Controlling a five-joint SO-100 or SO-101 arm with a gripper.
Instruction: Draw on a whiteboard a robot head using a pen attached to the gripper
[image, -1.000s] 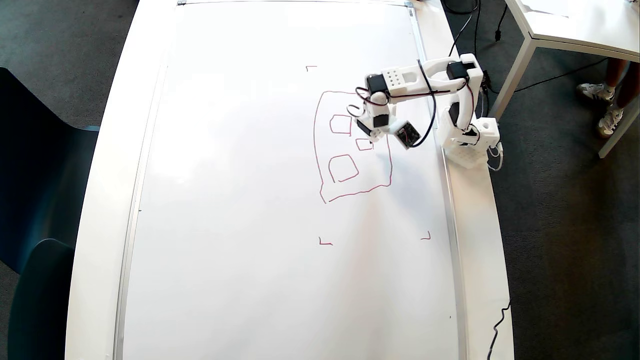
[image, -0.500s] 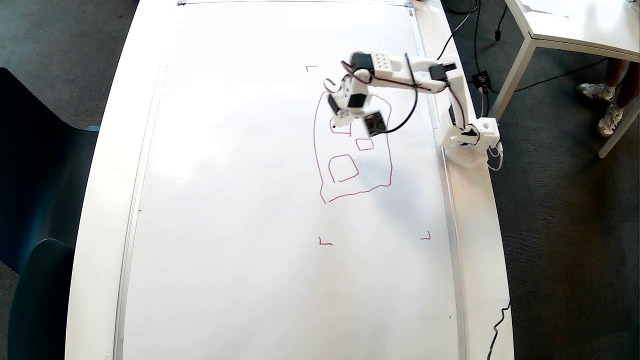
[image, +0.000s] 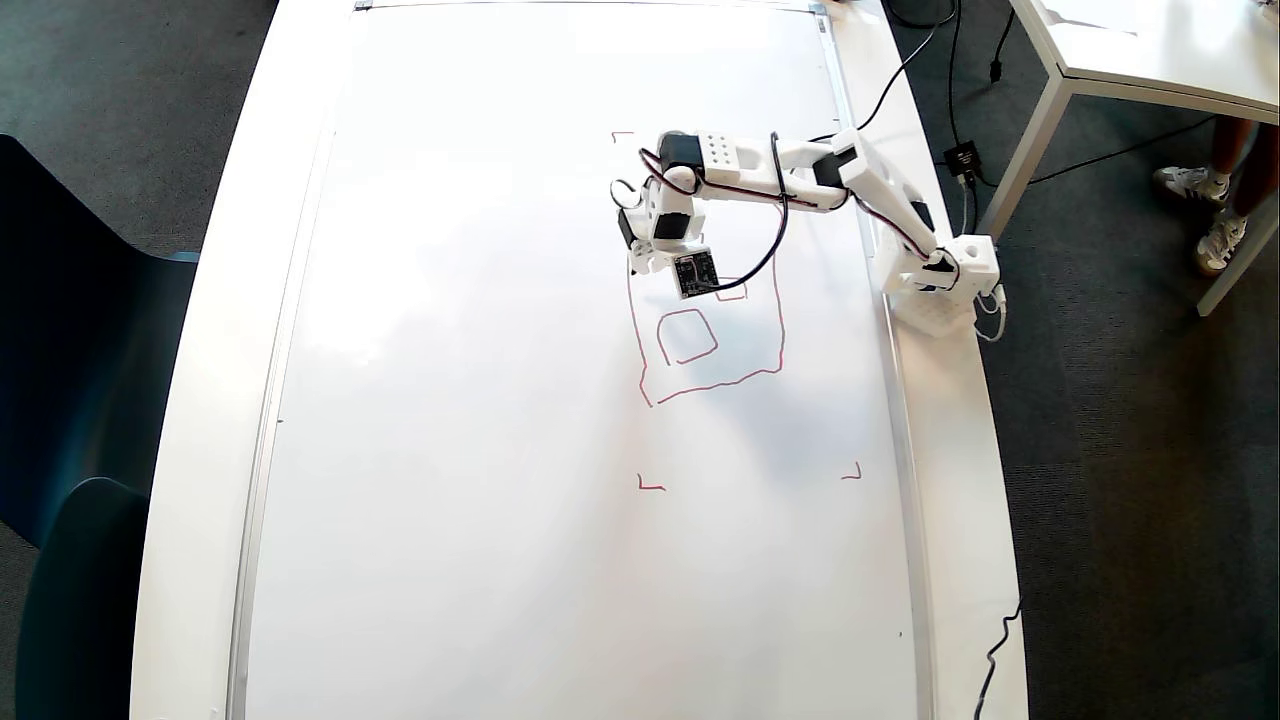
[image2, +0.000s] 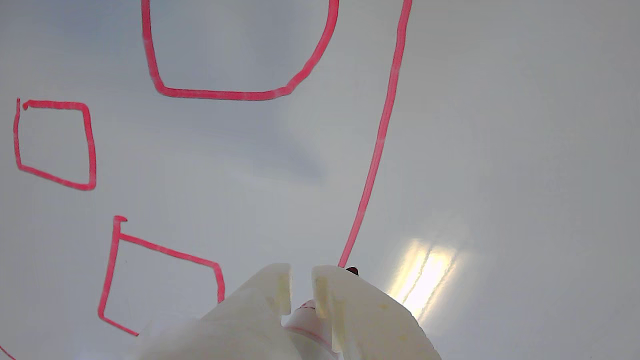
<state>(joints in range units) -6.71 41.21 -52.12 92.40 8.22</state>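
In the overhead view the whiteboard (image: 480, 400) fills the tabletop. The red robot head (image: 683, 337) is drawn on its right half; the arm hides the outline's top and one inner square. My gripper (image: 646, 258) hangs over the outline's left edge. In the wrist view the gripper (image2: 301, 286) enters from the bottom, its white fingers (image2: 270, 292) shut on the pen (image2: 306, 314), whose white barrel and red band show between them. The outline's long red stroke (image2: 380, 135) ends right at the fingers, and three drawn squares (image2: 55, 145) lie to the left and above.
The arm's boxy base (image: 940, 290) stands on the table's right rim. Small red corner marks (image: 650, 485) frame the drawing area. A white side table (image: 1150, 50), cables and someone's feet (image: 1200, 210) are at the upper right. Dark chairs (image: 80, 400) stand left.
The arm has stretched out and carried the gripper leftward and slightly up across the drawing, from near the small right square to the outline's left edge.
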